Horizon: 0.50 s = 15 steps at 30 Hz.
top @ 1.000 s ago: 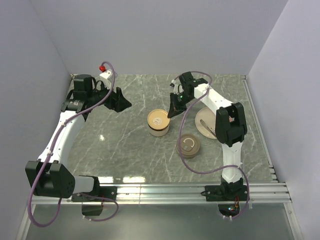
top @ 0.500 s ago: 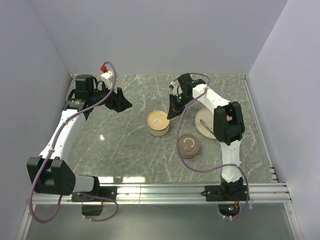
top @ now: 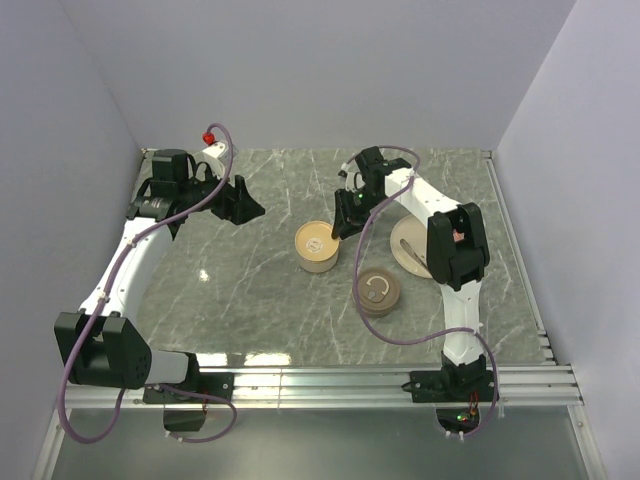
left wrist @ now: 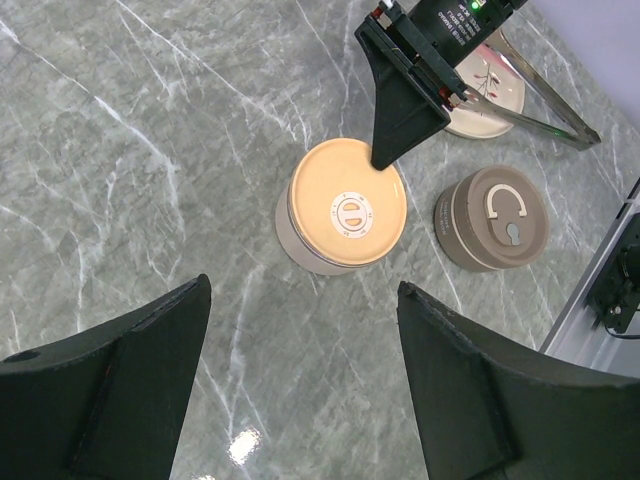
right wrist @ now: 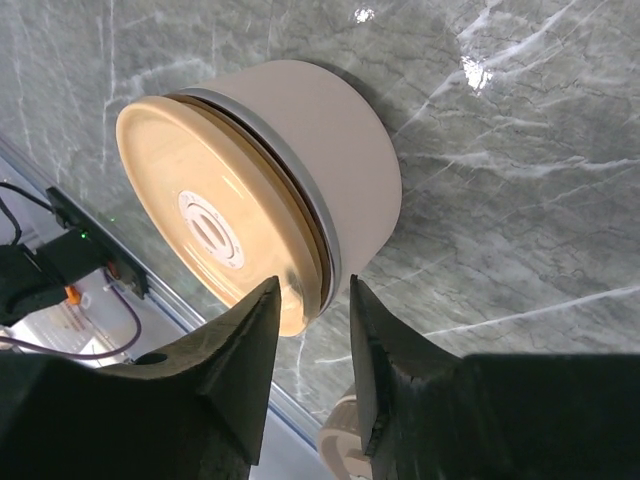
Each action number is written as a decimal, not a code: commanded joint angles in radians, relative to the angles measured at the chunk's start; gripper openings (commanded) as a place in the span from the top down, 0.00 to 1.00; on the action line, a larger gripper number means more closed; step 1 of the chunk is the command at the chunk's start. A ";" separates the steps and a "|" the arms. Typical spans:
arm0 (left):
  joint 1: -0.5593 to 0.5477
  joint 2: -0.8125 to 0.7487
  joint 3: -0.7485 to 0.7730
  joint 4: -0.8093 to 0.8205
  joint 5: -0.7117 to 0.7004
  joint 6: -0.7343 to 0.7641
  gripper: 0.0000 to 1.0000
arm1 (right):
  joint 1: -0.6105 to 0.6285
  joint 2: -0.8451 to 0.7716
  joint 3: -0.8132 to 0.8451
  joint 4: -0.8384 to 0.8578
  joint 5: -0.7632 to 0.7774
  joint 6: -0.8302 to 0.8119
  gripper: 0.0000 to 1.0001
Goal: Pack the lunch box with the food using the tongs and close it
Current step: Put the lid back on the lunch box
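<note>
Lunch box (left wrist: 345,215) lidded, right end effector (right wrist: 312,295) parted at rim

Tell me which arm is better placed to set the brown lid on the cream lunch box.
Right, probably: the right pincer sits at the lunch box rim, the brown lid close by. The left pincer hovers open, far off.

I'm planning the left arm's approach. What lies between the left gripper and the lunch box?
Nothing: the top view shows only bare table between the left gripper and the lunch box.
</note>
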 commanded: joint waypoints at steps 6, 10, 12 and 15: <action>-0.005 -0.010 0.004 0.016 0.033 0.012 0.20 | 0.008 -0.033 0.038 -0.011 0.010 -0.012 0.56; -0.005 -0.013 0.001 0.017 0.033 0.010 0.20 | 0.005 -0.060 0.061 -0.012 -0.032 -0.036 0.54; -0.005 -0.014 0.002 0.013 0.031 0.015 0.21 | 0.006 -0.075 0.069 -0.005 -0.048 -0.046 0.53; -0.005 -0.017 0.000 0.008 0.031 0.021 0.21 | 0.006 -0.108 0.090 0.000 -0.036 -0.064 0.53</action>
